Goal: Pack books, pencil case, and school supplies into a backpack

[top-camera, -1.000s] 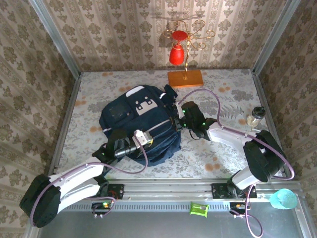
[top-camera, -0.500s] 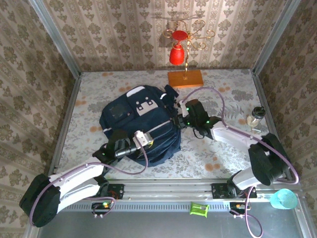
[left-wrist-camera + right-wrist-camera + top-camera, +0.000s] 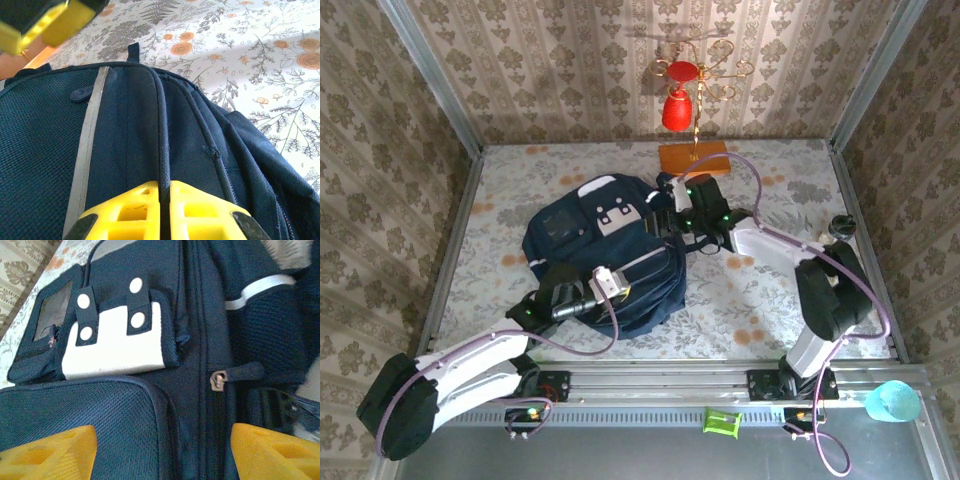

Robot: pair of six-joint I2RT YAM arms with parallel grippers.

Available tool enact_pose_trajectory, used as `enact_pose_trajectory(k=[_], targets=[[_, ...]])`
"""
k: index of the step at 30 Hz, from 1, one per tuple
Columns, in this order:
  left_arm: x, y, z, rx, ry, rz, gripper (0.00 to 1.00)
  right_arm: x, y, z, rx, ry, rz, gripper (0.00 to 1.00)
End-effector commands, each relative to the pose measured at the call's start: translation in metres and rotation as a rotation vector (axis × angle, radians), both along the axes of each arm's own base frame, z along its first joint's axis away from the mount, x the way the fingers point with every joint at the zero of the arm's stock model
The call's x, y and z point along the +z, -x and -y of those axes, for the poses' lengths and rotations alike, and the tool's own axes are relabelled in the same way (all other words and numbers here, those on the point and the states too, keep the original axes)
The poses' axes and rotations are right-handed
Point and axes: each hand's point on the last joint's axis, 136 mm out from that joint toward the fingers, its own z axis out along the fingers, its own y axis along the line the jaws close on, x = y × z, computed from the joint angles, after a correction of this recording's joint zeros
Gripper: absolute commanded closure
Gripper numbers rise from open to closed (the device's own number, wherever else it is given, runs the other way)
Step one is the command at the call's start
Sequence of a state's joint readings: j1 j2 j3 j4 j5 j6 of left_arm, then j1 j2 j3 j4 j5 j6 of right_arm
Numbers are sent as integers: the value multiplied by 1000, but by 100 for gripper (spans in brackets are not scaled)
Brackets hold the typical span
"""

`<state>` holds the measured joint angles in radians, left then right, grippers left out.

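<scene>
Right wrist: my right gripper (image 3: 162,452) gapes wide, empty, backpack (image 3: 115,415) right beneath it, zip pull (image 3: 218,380) just ahead, off toward one jaw. My left gripper (image 3: 161,202) pinches the backpack's seam (image 3: 161,125). Best centre on the pull before closing.

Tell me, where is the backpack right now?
In the top view the backpack lies left of centre on the flowered table, just in front of the orange wooden base that stands at the table's far edge.
</scene>
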<state>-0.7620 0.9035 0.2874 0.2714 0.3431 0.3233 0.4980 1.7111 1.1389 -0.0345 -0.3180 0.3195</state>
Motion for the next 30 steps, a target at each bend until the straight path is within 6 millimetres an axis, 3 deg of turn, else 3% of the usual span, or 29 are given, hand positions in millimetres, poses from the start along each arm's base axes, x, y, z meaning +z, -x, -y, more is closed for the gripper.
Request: enact_pose_trajectory(k=[1,4,9,11,16,24,30], targets=[[17,10,9,-71,41,39,100,-5,9,-23,89,-82,-103,35],[17,9,9,-65,40,43,100,-15,13,-29,103,-108,-143,45],[17,6,9,-52,42,47,100,-22,28,-28,126,-132,-182,73],[17,5,9,-46,43,48,100,-22,35,-21,110,-118,-183,86],[21,-1,8,-15,52,55,100,-12,47,10,21,-90,-136,98],[25,-17,5,77,63,35,100,2,70,54,-160,-95,-56,100],[24,-46,11,185,58,-13,94,3,64,97,-384,-32,31,100]])
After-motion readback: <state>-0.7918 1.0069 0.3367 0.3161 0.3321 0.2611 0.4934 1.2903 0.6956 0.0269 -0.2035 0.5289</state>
